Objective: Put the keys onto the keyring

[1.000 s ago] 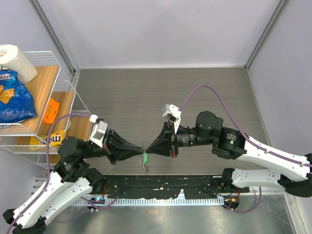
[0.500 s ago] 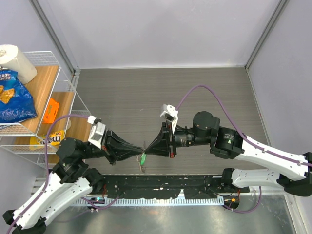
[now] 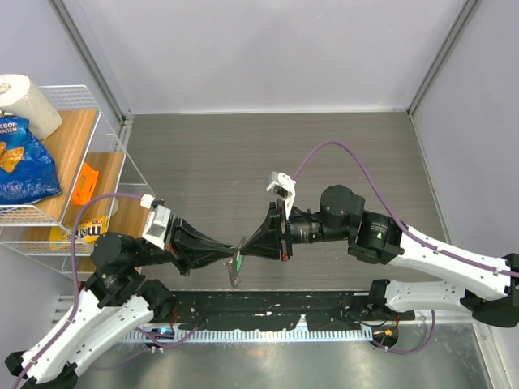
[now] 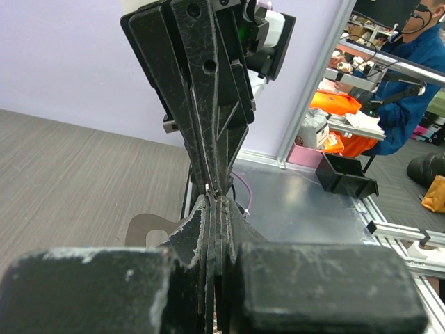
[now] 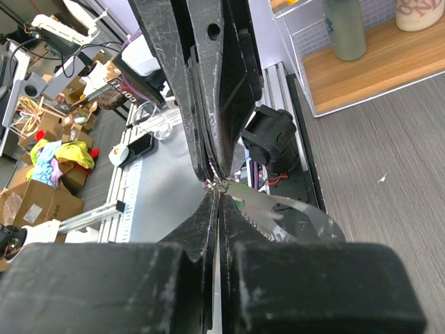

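The left gripper (image 3: pixel 233 252) and the right gripper (image 3: pixel 244 242) meet tip to tip over the near middle of the table (image 3: pixel 243 154), each with its jaws pressed fully together; in the right wrist view a tiny glint of silver metal (image 5: pixel 217 183) sits exactly where the two pairs of tips touch, and in the left wrist view the same junction shows only dark fingers (image 4: pixel 208 209) against dark fingers (too small and too close to tell which claw has hold of the metal, or whether it is ring or key); just below the junction the green-headed key (image 3: pixel 238 261) dangles, tilted slightly, and nearer still a darker grey-beige piece, seemingly the strap (image 3: pixel 235 279) of the keyring, hangs clear of the table; the left wrist view shows a blurred grey-brown loop (image 4: pixel 149 226) just left of its own fingers, probably that same strap; no blue-headed key can be made out; outward from there, both arms are held high and nearly level, pointing at each other, with a purple cable (image 3: pixel 340 150) arching over the right arm; at the far left stands a wire shelf (image 3: pixel 105 162) holding a blue chip bag (image 3: pixel 24 162), a paper roll (image 3: pixel 24 101), an orange packet (image 3: pixel 83 185) and a yellow sweet bag (image 3: pixel 81 233).
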Robot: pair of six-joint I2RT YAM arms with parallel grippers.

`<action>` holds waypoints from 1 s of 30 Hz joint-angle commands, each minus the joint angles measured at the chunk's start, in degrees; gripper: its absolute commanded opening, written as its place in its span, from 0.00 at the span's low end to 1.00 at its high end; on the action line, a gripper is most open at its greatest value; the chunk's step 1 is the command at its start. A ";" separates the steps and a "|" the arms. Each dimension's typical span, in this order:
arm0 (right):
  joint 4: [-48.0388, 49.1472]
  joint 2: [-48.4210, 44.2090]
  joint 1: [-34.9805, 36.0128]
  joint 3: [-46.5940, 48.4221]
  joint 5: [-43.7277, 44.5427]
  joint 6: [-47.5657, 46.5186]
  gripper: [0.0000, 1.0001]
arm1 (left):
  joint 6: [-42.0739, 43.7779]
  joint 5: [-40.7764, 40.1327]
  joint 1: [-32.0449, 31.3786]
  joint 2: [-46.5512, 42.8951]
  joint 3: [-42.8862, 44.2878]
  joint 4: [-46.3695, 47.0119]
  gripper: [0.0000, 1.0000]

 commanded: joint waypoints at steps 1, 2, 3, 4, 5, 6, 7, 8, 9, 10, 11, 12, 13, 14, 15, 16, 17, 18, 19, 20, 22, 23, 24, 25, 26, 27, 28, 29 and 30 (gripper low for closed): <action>2.73 -0.95 -0.75 -0.86 2.26 2.14 0.05 | 0.13 1.14 -0.06 -1.03 0.21 4.44 0.00; 3.08 -0.95 -0.75 -0.86 2.09 2.32 0.05 | 0.13 1.31 -0.06 -0.86 0.12 4.44 0.00; 3.26 -0.95 -0.75 -0.95 2.00 2.67 0.05 | 0.13 1.40 -0.06 -0.68 0.12 4.52 0.00; 3.87 -0.95 -0.75 -0.77 1.56 2.85 0.05 | 0.13 1.49 -0.06 -0.60 0.03 4.61 0.00; 4.14 -0.86 -0.75 -0.69 1.04 3.02 0.06 | 0.13 1.49 -0.06 -0.42 0.03 4.61 0.00; 4.23 -0.77 -0.84 -0.34 0.94 3.11 0.06 | 0.13 1.49 -0.06 -0.51 -0.06 4.70 0.00; 4.23 -0.77 -0.75 -0.25 0.94 3.20 0.05 | 0.13 1.49 -0.06 -0.33 -0.23 4.79 0.00; 4.14 -0.77 -0.75 -0.07 0.94 3.20 0.05 | 0.22 1.49 -0.06 -0.33 -0.06 4.88 0.00; 4.14 -0.69 -0.75 -0.07 0.68 3.46 0.05 | 0.22 1.49 -0.06 -0.33 -0.15 4.88 0.00; 4.23 -0.60 -0.75 -0.16 0.50 3.38 0.05 | 0.31 1.49 -0.06 -0.42 -0.23 4.96 0.00; 4.23 -0.60 -0.75 -0.33 0.59 3.46 0.05 | 0.40 1.23 -0.06 -0.51 -0.23 4.97 0.00; 4.57 -0.69 -0.75 -0.68 0.50 3.64 0.05 | 0.40 1.22 -0.06 -0.59 -0.15 4.97 0.00; 4.67 -0.60 -0.75 -0.86 -0.11 3.64 0.06 | 0.31 1.05 -0.06 -0.68 -0.23 5.31 0.00; 5.01 -0.51 -0.75 -1.21 -0.29 3.81 0.07 | 0.31 1.05 -0.06 -0.68 -0.23 5.49 0.00; 5.28 -0.16 -0.84 -1.39 -1.07 3.99 0.10 | 0.13 1.05 -0.06 -0.60 -0.32 5.75 0.00; 5.54 -0.16 -0.75 -2.17 -1.34 3.99 0.12 | -0.04 1.14 -0.06 -0.60 -0.41 6.19 0.00; 5.98 -0.16 -0.75 -2.35 -1.52 3.99 0.16 | -0.30 1.14 -0.06 -0.68 -0.67 6.63 0.00; 6.33 -0.68 -0.75 -3.14 -1.61 4.08 0.17 | -0.48 1.14 -0.06 -0.86 -0.85 6.98 0.00; 6.42 -1.03 -0.75 -3.49 -1.17 3.82 0.21 | -0.66 1.14 -0.06 -1.03 -0.94 7.25 0.00; 6.51 -1.73 -0.75 -3.84 -0.73 3.29 0.24 | -0.83 1.14 -0.15 -1.21 -0.94 7.51 0.00; 6.42 -2.96 -0.75 -4.20 0.06 2.33 0.31 | -1.10 1.14 -0.06 -1.47 -1.11 7.86 0.00; 6.42 -3.32 -0.75 -4.29 0.32 1.89 0.35 | -1.45 1.14 -0.06 -1.56 -1.11 8.21 0.00; 6.51 -3.93 -0.75 -4.20 0.50 1.27 0.37 | -2.06 1.31 -0.06 -1.65 -1.11 8.65 0.00; 6.34 -4.03 -0.75 -4.03 0.76 0.48 0.38 | -2.33 1.22 -0.06 -1.74 -1.29 9.09 0.00; 6.07 -4.29 -0.75 -3.76 0.94 0.04 0.40 | -2.76 1.22 -0.06 -1.74 -1.29 9.53 0.00; 5.64 -4.46 -0.75 -3.24 0.94 -0.31 0.40 | -3.38 1.22 -0.06 -1.65 -1.55 10.23 0.00; 5.55 -4.47 -0.75 -2.97 0.86 -1.36 0.41 | -3.64 1.22 -0.06 -1.65 -1.73 10.50 0.00; 5.11 -4.55 -0.75 -2.36 0.85 -2.15 0.42 | -3.99 0.88 -0.06 -1.65 -1.82 10.68 0.00; 4.84 -4.64 -0.84 -2.09 0.85 -2.68 0.42 | -4.35 0.70 -0.06 -1.56 -1.90 11.03 0.00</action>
